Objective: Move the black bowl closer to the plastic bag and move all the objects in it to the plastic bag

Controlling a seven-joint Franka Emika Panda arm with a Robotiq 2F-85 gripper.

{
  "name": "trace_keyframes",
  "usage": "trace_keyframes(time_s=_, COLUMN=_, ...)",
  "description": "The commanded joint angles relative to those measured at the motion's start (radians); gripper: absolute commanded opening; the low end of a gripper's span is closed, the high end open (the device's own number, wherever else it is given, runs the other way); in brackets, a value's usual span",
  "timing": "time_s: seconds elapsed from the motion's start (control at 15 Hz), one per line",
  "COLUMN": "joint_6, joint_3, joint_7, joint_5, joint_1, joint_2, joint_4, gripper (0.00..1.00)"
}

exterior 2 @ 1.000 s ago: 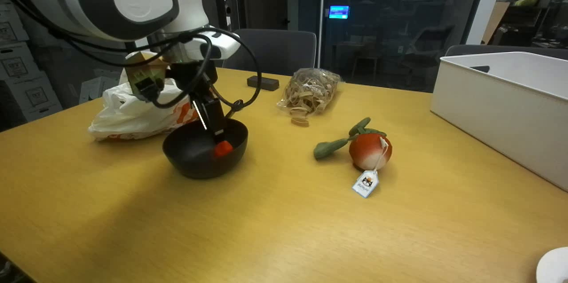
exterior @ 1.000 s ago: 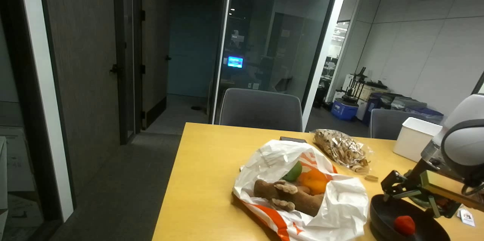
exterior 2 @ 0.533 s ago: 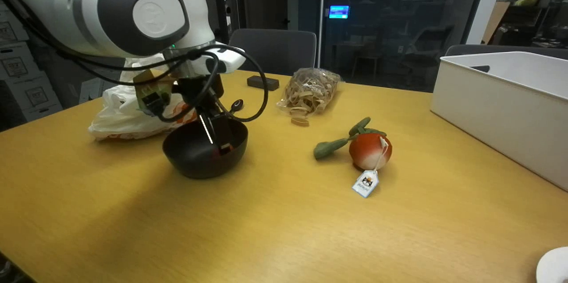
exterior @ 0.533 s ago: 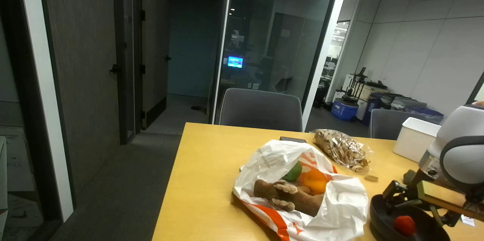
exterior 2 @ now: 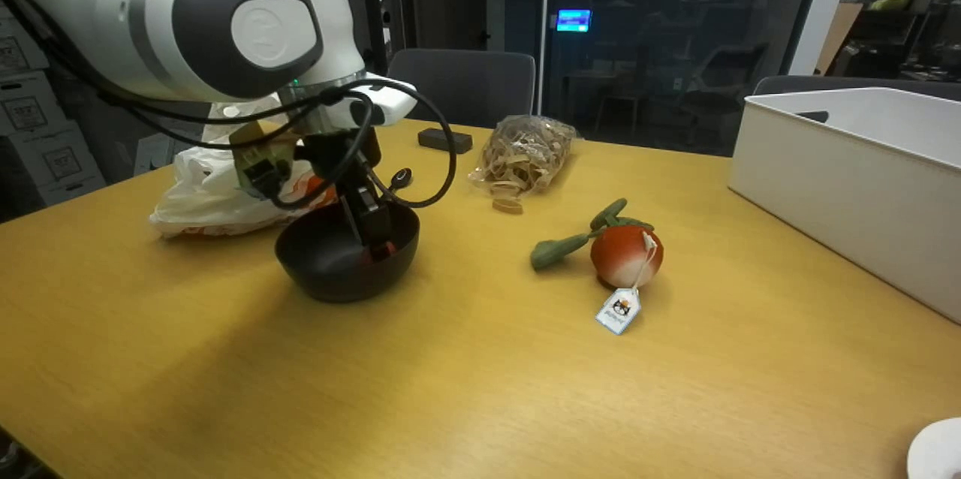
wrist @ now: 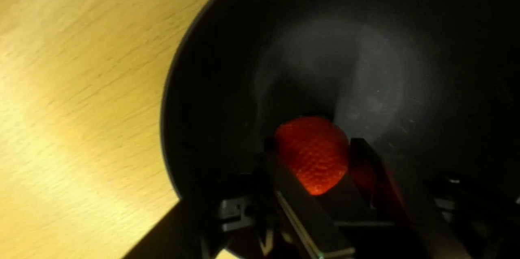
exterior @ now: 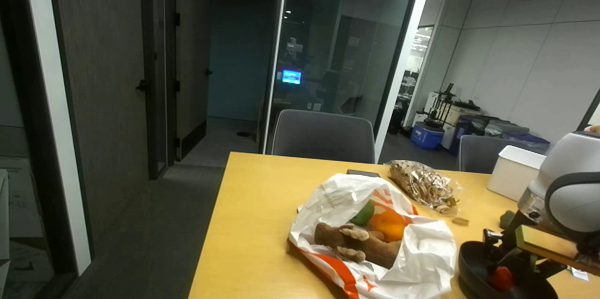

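Note:
The black bowl (exterior 2: pixel 338 272) stands on the table right beside the white plastic bag (exterior 2: pixel 218 197), as both exterior views show. In it lies one red strawberry-like object (wrist: pixel 313 157). My gripper (wrist: pixel 313 144) reaches down inside the bowl, its fingers (wrist: pixel 361 165) pressed against both sides of the strawberry. In an exterior view the strawberry (exterior: pixel 501 278) is partly covered by the gripper. The open mouth of the plastic bag (exterior: pixel 424 252) shows an orange fruit (exterior: pixel 389 225), a green one (exterior: pixel 363 213) and a brown ginger-like piece (exterior: pixel 382 250).
A clear bag of tan loops (exterior 2: pixel 525 152) and a dark block (exterior 2: pixel 445 140) lie behind the bowl. A red-and-white toy vegetable (exterior 2: pixel 627 257) with green leaves and a tag sits to one side. A white bin (exterior 2: pixel 841 156) stands farther along the table.
The gripper has come down deeper into the bowl, and its fingers have closed in from wide open onto the strawberry. Bowl and plastic bag have stayed put.

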Motion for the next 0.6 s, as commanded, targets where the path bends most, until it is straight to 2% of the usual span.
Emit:
trace_keyframes(time_s=0.0, joint_6=0.008, joint_3=-0.006, joint_7=0.018, joint_5=-0.017, joint_1=0.003, joint_2=-0.023, joint_4=0.0, gripper=0.22)
trace_keyframes(time_s=0.27, joint_6=-0.046, joint_3=-0.007, joint_7=-0.057, joint_5=0.039, joint_1=0.01, joint_2=-0.156, joint_4=-0.018, gripper=0.22)
trace_keyframes(time_s=0.53, joint_6=-0.106, joint_3=0.025, joint_7=-0.125, joint_5=0.022, joint_1=0.011, joint_2=-0.339, joint_4=-0.028, gripper=0.22)
